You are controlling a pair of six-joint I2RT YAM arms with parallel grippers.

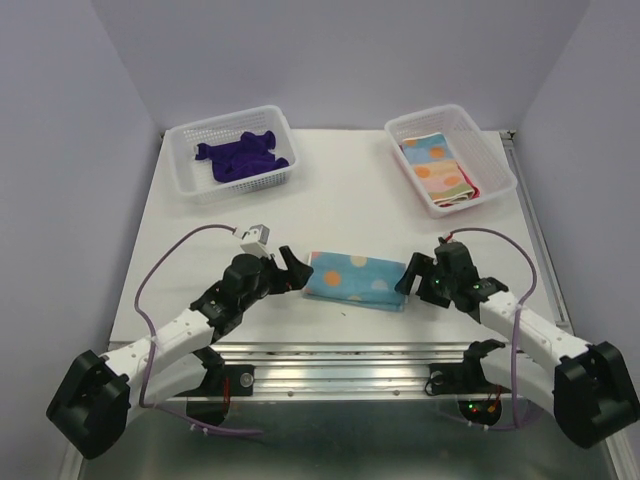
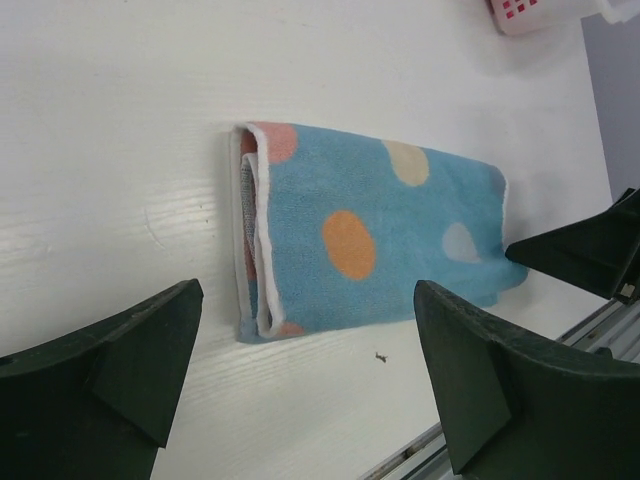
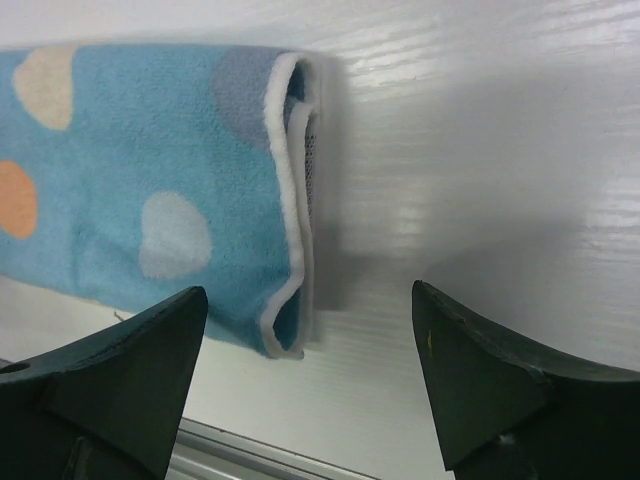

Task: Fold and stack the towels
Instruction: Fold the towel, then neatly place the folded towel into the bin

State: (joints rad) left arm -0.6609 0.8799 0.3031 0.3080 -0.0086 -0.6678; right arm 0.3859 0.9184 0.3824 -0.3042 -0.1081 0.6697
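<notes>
A light blue towel with orange and pale spots (image 1: pixel 354 279) lies folded into a narrow strip near the table's front edge. My left gripper (image 1: pixel 292 268) stands open just off its left end, touching nothing. In the left wrist view the folded towel (image 2: pixel 370 225) lies ahead of the wide-apart fingers (image 2: pixel 110 370). My right gripper (image 1: pixel 412 275) is open at the towel's right end; the right wrist view shows that white-hemmed end (image 3: pixel 150 190) between and beyond the fingers (image 3: pixel 490 380). A crumpled dark purple towel (image 1: pixel 243 153) fills the left basket. Folded spotted towels (image 1: pixel 440 170) sit stacked in the right basket.
Two white perforated baskets stand at the back, one on the left (image 1: pixel 184 178) and one on the right (image 1: pixel 500 170). A metal rail (image 1: pixel 340 360) runs along the table's front edge just in front of the towel. Grey walls close in on both sides.
</notes>
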